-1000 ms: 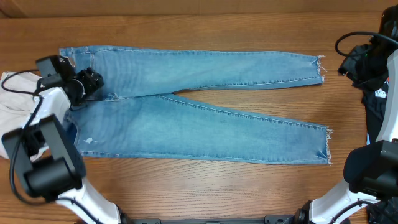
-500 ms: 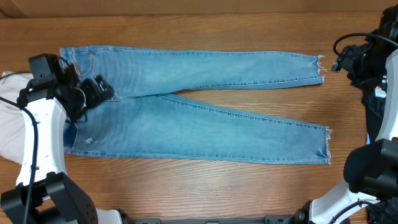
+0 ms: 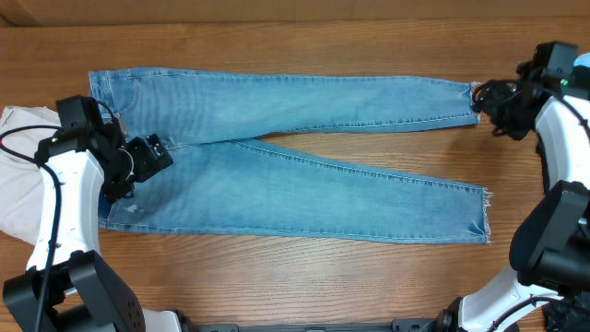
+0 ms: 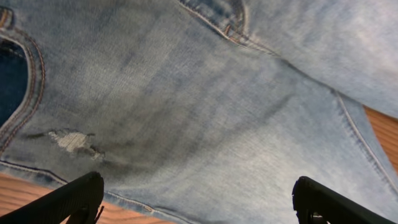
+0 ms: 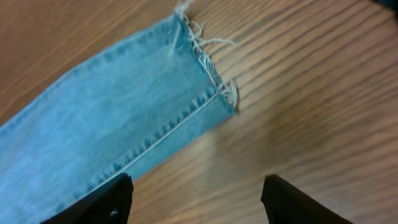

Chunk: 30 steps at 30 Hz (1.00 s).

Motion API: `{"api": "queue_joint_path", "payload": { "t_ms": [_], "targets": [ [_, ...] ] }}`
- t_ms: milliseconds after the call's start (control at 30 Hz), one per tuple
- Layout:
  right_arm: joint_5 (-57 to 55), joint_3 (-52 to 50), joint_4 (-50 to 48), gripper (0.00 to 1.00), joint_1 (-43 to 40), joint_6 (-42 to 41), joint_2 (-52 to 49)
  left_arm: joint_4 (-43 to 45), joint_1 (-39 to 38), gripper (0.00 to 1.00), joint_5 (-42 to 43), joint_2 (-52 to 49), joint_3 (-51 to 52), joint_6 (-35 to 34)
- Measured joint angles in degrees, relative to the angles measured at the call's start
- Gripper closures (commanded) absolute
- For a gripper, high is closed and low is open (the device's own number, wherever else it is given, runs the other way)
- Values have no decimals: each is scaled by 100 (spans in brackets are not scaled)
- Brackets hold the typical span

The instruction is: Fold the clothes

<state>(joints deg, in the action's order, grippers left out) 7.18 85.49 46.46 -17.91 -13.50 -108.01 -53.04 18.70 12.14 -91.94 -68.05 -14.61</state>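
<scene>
The light-blue jeans [image 3: 277, 148] lie flat on the wooden table, waist at the left and both legs running right to frayed hems. My left gripper [image 3: 149, 157] hovers over the hip of the near leg, just right of the waistband. In the left wrist view the left gripper [image 4: 199, 202] stands wide open above faded denim with a worn patch [image 4: 74, 142], nothing between its fingers. My right gripper [image 3: 486, 98] hangs at the far leg's hem [image 3: 474, 100]. The right wrist view shows the right gripper [image 5: 196, 199] open over bare wood, just short of the frayed hem [image 5: 205, 56].
A cream-white cloth [image 3: 18, 175] lies at the table's left edge, partly under my left arm. A black garment with white printing [image 3: 560, 152] sits at the right edge. Bare wood [image 3: 387, 143] shows between the two legs.
My left gripper has moved from the waistband toward the near hip and opened wider. My right gripper has swung left to the far leg's hem and opened further.
</scene>
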Motion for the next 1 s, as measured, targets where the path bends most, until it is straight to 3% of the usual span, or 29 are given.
{"api": "queue_joint_path", "payload": {
  "t_ms": [333,833,900,1000],
  "targets": [
    [101,-859,-1115,32,0,-129,-87,1567,-273,0,-39,-11,800,138],
    [636,-879,-1998,33,0,-841,-981,2487,-286,0,-42,-11,1711,153],
    [678,-879,-2100,39,0,-925,-1001,2583,-286,0,-42,-11,1810,153],
    [732,-879,-2194,64,0,-1034,-1049,2662,-286,0,-44,-11,1945,153]
  ]
}}
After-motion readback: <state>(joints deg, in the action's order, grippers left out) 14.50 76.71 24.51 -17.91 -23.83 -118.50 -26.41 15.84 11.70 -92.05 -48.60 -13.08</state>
